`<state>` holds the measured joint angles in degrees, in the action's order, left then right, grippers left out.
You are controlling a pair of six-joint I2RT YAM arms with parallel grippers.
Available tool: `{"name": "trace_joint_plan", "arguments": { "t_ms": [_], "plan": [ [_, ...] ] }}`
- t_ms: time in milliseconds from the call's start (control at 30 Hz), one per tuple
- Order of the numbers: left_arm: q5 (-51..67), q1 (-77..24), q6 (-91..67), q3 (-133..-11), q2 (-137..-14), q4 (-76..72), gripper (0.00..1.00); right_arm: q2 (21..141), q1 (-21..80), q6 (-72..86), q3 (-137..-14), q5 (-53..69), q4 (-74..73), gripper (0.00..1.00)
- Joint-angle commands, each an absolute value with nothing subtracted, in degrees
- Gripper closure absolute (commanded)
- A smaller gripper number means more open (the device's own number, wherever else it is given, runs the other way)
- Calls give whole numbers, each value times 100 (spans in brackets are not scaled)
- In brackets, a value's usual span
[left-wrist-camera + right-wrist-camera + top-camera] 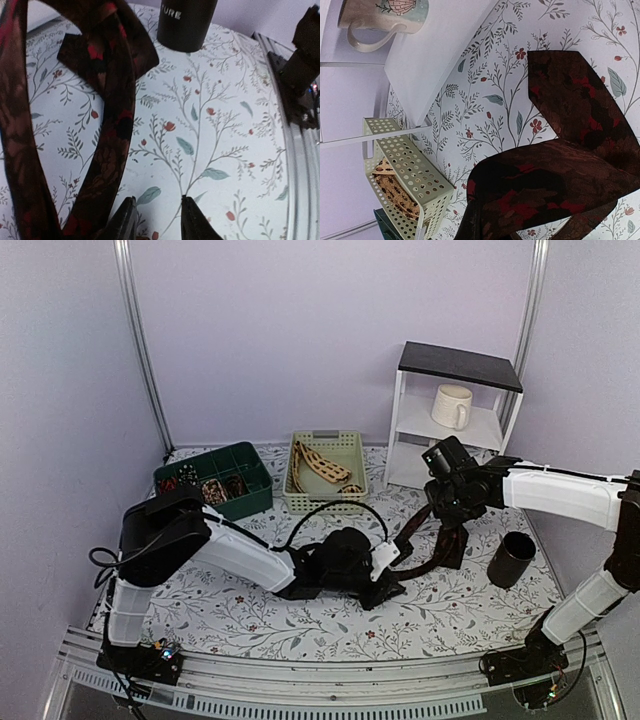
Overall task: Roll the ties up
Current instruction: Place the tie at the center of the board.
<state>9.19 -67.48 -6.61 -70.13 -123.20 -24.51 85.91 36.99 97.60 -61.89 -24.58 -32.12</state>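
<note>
My left fingers (124, 225) spread above the floral-print desk (225, 125) — my right fingers (450, 528) pinch the dark brown-black red-flecked fabric tie (560, 165). Around us, lilac walls (300, 330).

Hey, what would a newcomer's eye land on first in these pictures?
The dark tie with red blotches, looping across the middle of the floral tablecloth. Then the cream mug on the white shelf at back right, and the beige tie in the perforated basket behind.
</note>
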Motion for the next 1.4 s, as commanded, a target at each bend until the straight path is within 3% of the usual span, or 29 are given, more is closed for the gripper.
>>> {"name": "trace_joint_plan", "arguments": {
  "t_ms": [0, 300, 533, 633, 800, 900, 1100, 1367],
  "plan": [
    [430, -6617, -680, -7048, -12512, -2247, 73, 8505, 3665, 9670, -6217, -2685, -3261, 100],
    [-798, -6248, -1625, -5075, -11390, -2180, 86, 8648, 3627, 9191, -6278, -2727, -3076, 99],
    [-1453, -5758, -2310, -4249, -10272, -1460, 92, 9007, 3476, 7112, -6418, -2224, -2124, 58],
    [-1487, -5716, -2287, -4273, -9987, -1279, 92, 8966, 3454, 5953, -6541, -1602, -1988, 51],
    [-1293, -5720, -2329, -4224, -9658, -1209, 84, 8751, 3454, 4142, -6720, -809, -2522, 49],
    [-1219, -5719, -2323, -4112, -9455, -1132, 74, 8544, 3456, 3643, -6573, -752, -2982, 48],
    [-1287, -5685, -2150, -4058, -9106, -518, 63, 8617, 3218, 3092, -6282, -613, -3615, 46],
    [-1400, -5569, -2337, -3883, -8809, 47, 43, 9234, 3011, 2497, -6370, -701, -3730, 31]
  ]
}}
